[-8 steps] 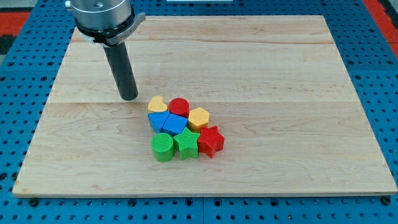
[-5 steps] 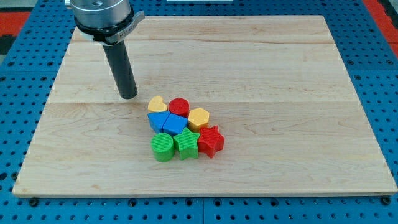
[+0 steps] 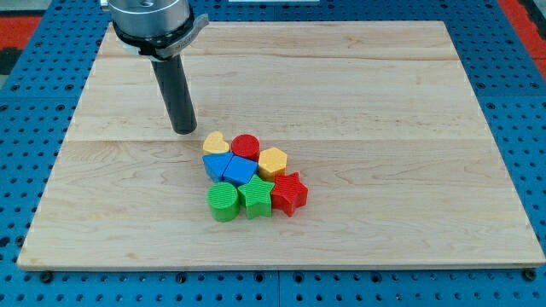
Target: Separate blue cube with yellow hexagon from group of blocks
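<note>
Up-left of the block cluster, my tip point(image 3: 184, 130), near the yellow heart point(image 3: 216, 142), touching nothing, no gripper.

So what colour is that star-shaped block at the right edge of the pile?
Red. The star block shows clearly in the camera view, beside the green star.

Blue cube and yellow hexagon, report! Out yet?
My tip up-left of cluster, touching nothing. Blue cube and yellow hexagon not out. Red cylinder behind them.

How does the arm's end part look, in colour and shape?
A straight, smooth, dark cylindrical rod ends at my tip. Above it sits a wider round silver-grey metal collar with a black band. No cables or markings are visible.
</note>
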